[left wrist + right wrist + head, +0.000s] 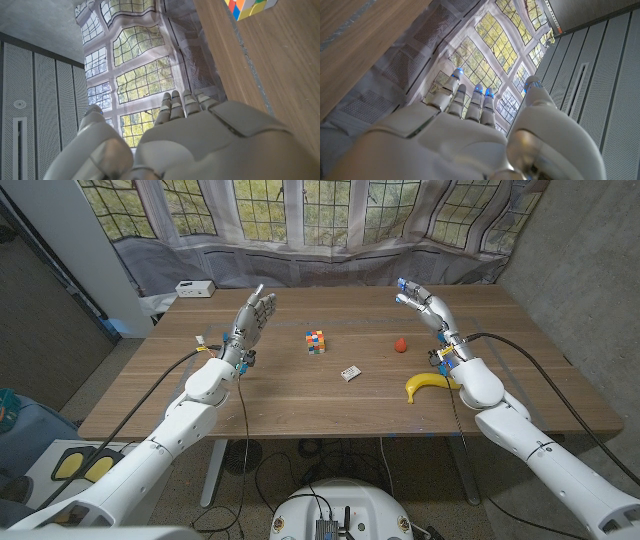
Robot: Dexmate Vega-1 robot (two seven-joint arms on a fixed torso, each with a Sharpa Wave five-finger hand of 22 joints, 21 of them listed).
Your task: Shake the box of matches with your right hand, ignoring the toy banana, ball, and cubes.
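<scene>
Head view looks down over table (300, 395); wrist views close behind hands, facing window backdrop (135, 55).

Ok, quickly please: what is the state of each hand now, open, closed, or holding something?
Left hand: open, fingers extended, holding nothing.
Right hand: open, fingers extended, holding nothing; the box of matches lies untouched on the table.

Wooden table (280, 405): colour cube (316, 341), matchbox (350, 373), red ball (400, 344), banana (430, 384), white box (194, 288) at far corner.
</scene>
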